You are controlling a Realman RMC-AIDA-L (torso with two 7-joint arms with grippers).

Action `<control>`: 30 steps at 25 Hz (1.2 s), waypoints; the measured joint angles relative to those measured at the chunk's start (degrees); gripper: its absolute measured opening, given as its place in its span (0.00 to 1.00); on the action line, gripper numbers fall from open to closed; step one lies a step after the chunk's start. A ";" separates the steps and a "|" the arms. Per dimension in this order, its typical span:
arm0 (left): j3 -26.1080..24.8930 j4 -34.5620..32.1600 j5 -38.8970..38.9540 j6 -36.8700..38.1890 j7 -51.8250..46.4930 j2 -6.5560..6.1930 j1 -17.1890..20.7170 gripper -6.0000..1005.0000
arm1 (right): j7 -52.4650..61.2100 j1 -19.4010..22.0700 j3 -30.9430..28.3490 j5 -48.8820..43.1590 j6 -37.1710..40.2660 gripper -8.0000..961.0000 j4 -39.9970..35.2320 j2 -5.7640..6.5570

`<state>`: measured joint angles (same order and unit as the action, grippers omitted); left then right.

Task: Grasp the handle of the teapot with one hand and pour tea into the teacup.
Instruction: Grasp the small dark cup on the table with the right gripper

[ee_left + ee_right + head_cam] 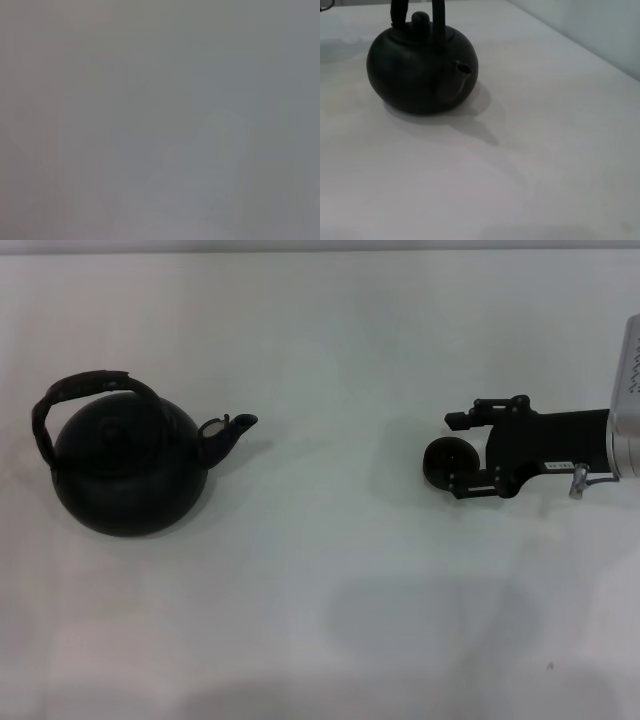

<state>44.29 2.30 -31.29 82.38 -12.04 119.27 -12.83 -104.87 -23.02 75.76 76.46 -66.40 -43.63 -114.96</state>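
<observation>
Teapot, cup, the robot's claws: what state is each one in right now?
teapot: upright on the table, lid on, spout toward the right claw, untouched.
handle: raised over the pot, nothing gripping it.
teacup: at the tip of the right claw; whether it is gripped cannot be told.
right claw: reaching in from the right, far from the teapot.
left claw: not in view.
table: white.

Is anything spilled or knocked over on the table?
No spill shows. The teapot sits upright on the table, its handle arched over the lid. The teacup is at the right end effector, off toward the side the spout points to. Nothing stands out.
</observation>
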 joint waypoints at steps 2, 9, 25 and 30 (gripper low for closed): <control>0.00 -0.01 0.00 -0.02 0.00 0.00 0.00 0.78 | 0.23 -0.04 0.00 -0.36 -0.02 0.83 0.18 0.00; 0.00 0.02 0.00 -0.03 0.00 0.00 -0.08 0.78 | 0.27 -0.14 0.13 -0.53 0.21 0.83 0.97 -0.03; 0.00 0.07 0.00 -0.03 0.00 0.00 0.09 0.78 | -2.06 -0.18 0.89 -0.36 2.35 0.83 2.99 -0.18; 0.00 0.07 0.00 0.02 0.00 0.00 0.09 0.78 | -2.08 -0.18 0.88 -0.38 2.98 0.82 3.41 -0.19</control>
<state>44.29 2.37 -31.29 82.40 -12.04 119.27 -12.74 -106.95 -23.20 76.65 76.08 -63.43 -40.22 -115.14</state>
